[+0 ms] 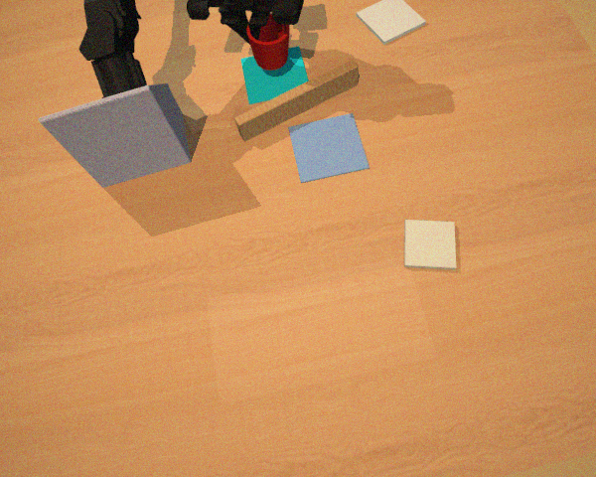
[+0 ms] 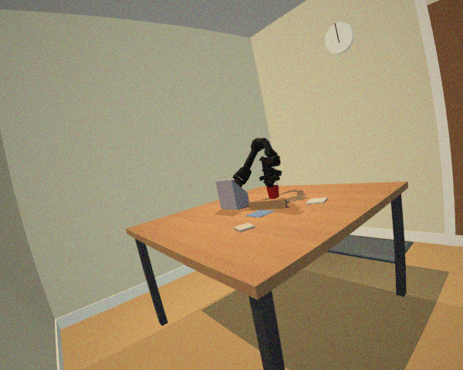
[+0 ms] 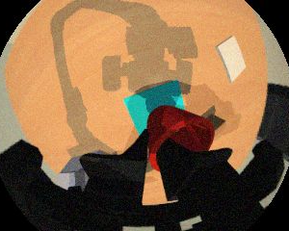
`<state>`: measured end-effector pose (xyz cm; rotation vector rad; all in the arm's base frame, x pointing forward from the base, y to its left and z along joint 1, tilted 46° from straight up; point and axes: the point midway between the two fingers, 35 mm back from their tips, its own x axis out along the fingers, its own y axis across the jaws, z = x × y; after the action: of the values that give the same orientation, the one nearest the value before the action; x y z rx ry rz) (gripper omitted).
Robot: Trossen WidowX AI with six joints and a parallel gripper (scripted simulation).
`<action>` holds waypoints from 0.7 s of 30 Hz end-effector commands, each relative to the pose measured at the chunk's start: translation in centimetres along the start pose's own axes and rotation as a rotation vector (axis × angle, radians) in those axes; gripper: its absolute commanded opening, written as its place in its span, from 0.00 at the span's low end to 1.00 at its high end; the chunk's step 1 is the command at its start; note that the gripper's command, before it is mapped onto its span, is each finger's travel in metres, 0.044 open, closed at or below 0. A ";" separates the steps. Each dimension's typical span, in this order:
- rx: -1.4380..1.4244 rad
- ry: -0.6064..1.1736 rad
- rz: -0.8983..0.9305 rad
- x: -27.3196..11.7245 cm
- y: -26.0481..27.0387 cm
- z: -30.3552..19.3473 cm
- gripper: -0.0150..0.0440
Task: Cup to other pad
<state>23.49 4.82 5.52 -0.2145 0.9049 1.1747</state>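
Observation:
The red cup (image 1: 271,54) (image 2: 272,192) (image 3: 183,127) hangs upright, a little above the teal pad (image 1: 259,89) (image 3: 135,111). Its shadow falls on that pad. My gripper (image 1: 255,34) (image 2: 271,186) (image 3: 150,131) is shut on the cup's wall at the rim, one finger inside and one outside. The blue pad (image 1: 329,148) (image 2: 259,213) lies bare on the other side of the wooden bar. The marbles are not visible in any view.
A wooden bar (image 1: 298,99) (image 2: 268,204) (image 3: 218,119) lies between the pads. A tall grey-violet block (image 1: 123,138) (image 2: 228,195) (image 3: 67,180) stands beside the arm. One pale tile (image 1: 390,20) (image 2: 316,200) (image 3: 232,59) lies behind, another pale tile (image 1: 430,243) (image 2: 245,227) in front.

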 end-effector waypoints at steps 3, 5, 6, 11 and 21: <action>0.006 -0.003 0.002 0.7 0.0 0.0 0.25; 0.006 -0.003 0.002 0.9 0.1 0.0 0.25; 0.006 -0.003 0.002 1.1 0.1 0.0 0.25; 0.005 -0.003 0.002 1.6 0.1 0.0 0.25; 0.005 -0.005 0.003 2.8 0.2 0.1 0.25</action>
<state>23.64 6.71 3.89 -0.2132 0.9029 1.1754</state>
